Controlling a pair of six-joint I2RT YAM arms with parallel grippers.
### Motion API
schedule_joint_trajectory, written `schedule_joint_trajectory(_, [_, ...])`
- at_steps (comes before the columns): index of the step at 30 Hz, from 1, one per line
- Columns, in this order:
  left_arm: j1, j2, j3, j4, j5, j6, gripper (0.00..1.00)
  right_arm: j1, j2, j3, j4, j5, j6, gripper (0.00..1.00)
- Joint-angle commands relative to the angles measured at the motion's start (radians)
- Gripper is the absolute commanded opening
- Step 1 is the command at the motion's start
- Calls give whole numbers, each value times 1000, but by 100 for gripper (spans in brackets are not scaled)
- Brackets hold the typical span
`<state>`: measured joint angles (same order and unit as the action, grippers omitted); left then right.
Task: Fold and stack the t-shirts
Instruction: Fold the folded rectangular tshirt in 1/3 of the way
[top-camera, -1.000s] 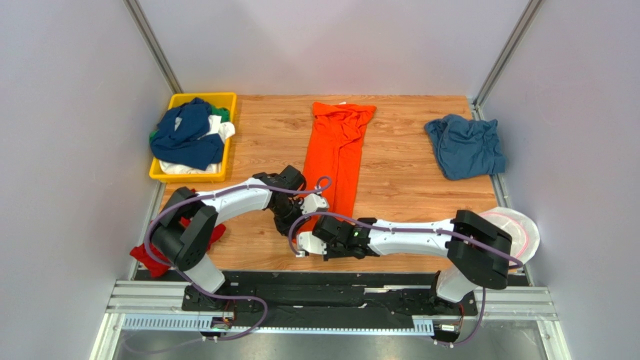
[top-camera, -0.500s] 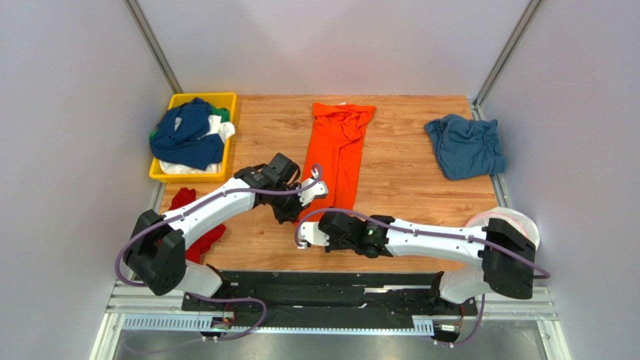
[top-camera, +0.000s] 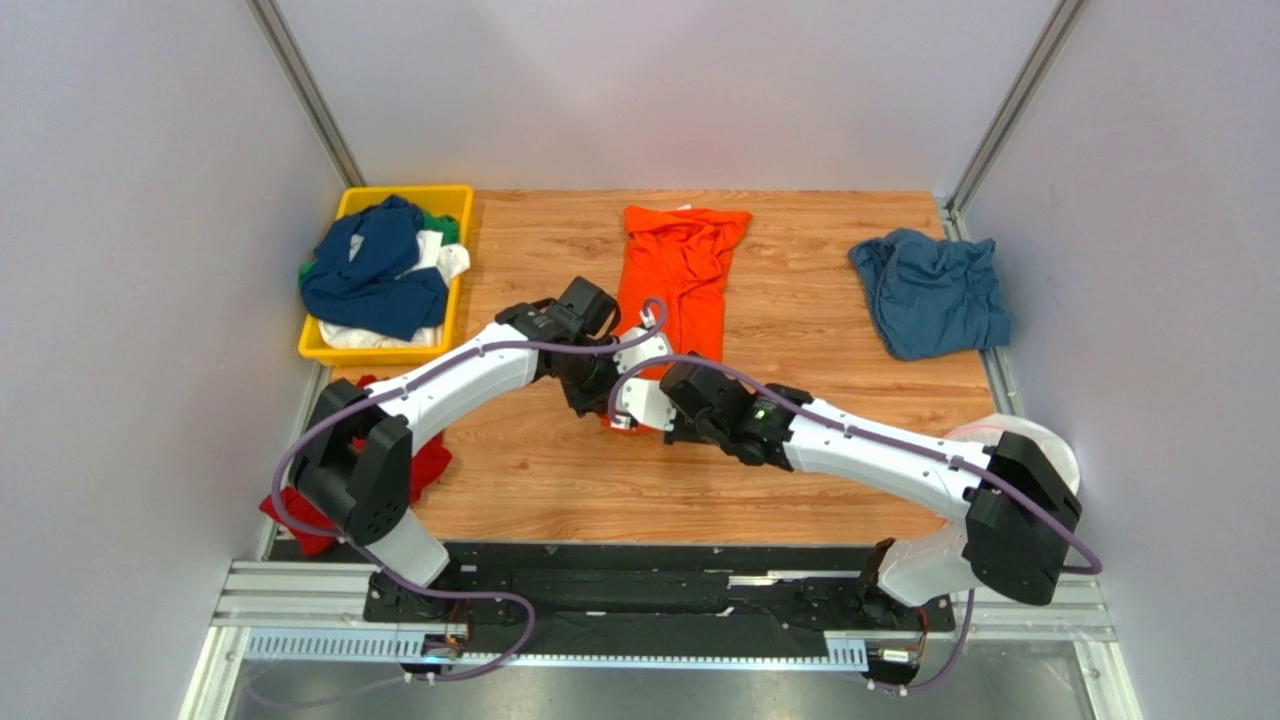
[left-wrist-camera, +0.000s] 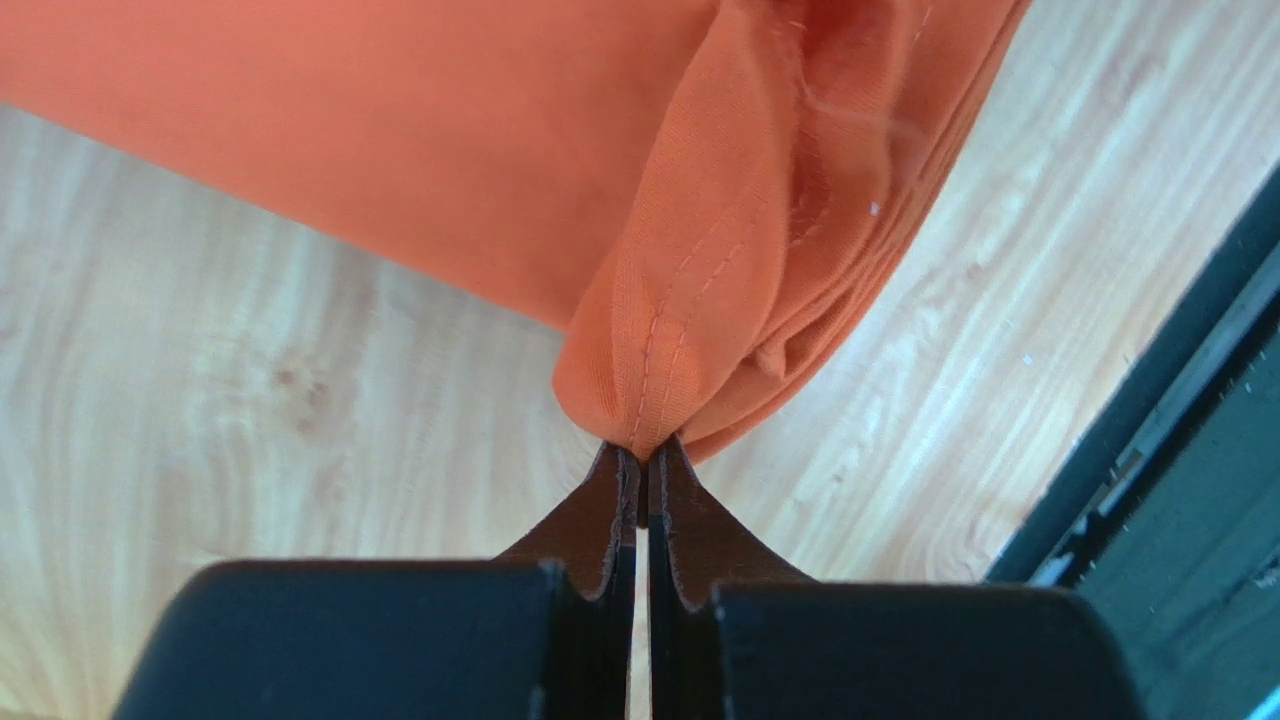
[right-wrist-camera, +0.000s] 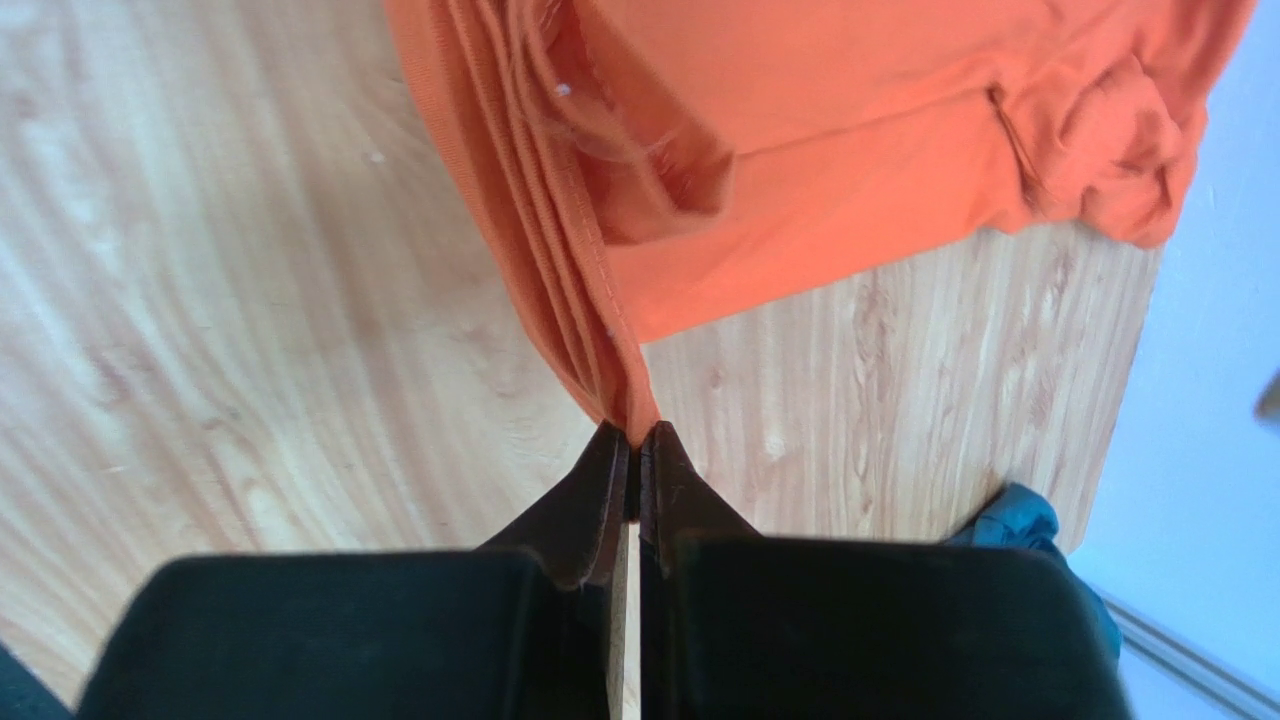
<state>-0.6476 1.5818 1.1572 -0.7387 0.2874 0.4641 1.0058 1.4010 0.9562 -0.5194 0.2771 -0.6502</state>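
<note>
Your L jaws are squeezed together on the orange t-shirt (left-wrist-camera: 451, 135) hem, w/ cloth bunched at the tips. R jaws likewise clamped on its layered edge, just beside L jaws. Shirt stretches away from both as a narrow folded strip on the desk (top-camera: 842, 390). Steel-blue tee (top-camera: 932, 293) lies crumpled, well off to the R of R jaws.
</note>
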Motion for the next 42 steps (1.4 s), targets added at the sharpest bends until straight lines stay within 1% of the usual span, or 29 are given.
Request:
schedule_joint_trajectory(1, [43, 47, 103, 22, 19, 28, 0, -67, -5, 68, 15, -22, -45, 0])
schedule_joint_trajectory(4, [62, 78, 169, 16, 12, 42, 0, -104, 9, 88, 15, -42, -55, 0])
schedule_joint_trajectory(15, [115, 297, 468, -56, 12, 79, 0, -217, 121, 173, 35, -93, -103, 0])
schedule_joint_trajectory(19, [123, 374, 522, -64, -1, 91, 0, -260, 186, 220, 50, -110, -127, 0])
schedule_joint_trajectory(29, [160, 500, 653, -77, -11, 94, 0, -389, 352, 357, 58, -147, -177, 0])
schedule_joint_trajectory(37, [167, 596, 748, -94, -33, 102, 0, -427, 476, 455, 75, -162, -192, 0])
schedule_joint_trajectory(42, [170, 627, 777, -85, -40, 96, 0, -438, 521, 478, 101, -159, -195, 0])
